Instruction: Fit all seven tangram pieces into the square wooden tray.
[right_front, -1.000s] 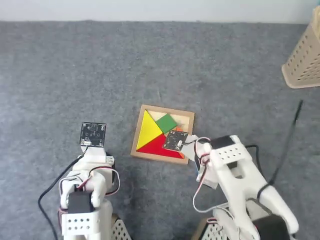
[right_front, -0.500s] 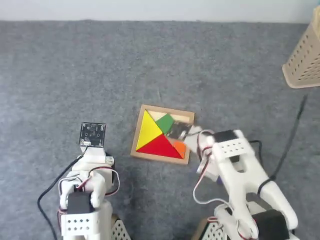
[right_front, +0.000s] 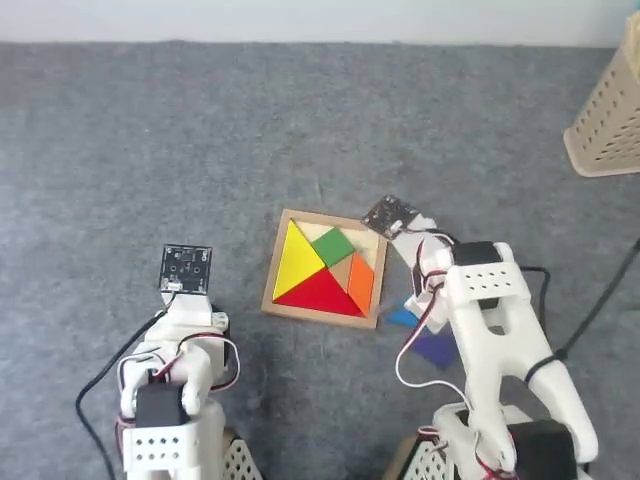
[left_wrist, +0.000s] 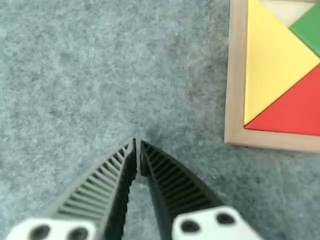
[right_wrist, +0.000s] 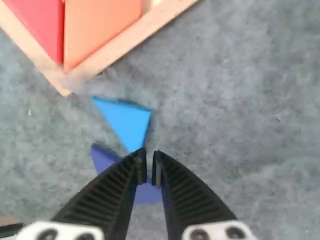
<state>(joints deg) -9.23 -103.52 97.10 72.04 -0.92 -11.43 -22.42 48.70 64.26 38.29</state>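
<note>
Tray (right_front: 271, 276) nr blue triangle (right_front: 403, 317); basket (right_front: 608, 112) afar

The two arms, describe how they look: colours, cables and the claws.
The left arm and right arm have white plastic shells with black motor blocks and loose red, black and white wires. Each wrist carries a small black circuit board. The left claw and right claw are black and ribbed, on white bases.

Light even, diffuse, moderately bright across the grey carpet (right_front: 150, 130). Shadows soft and faint: a thin darker band on carpet beside the wooden tray (left_wrist: 236, 75) rim. Yellow piece (left_wrist: 272, 60) looks matte.
</note>
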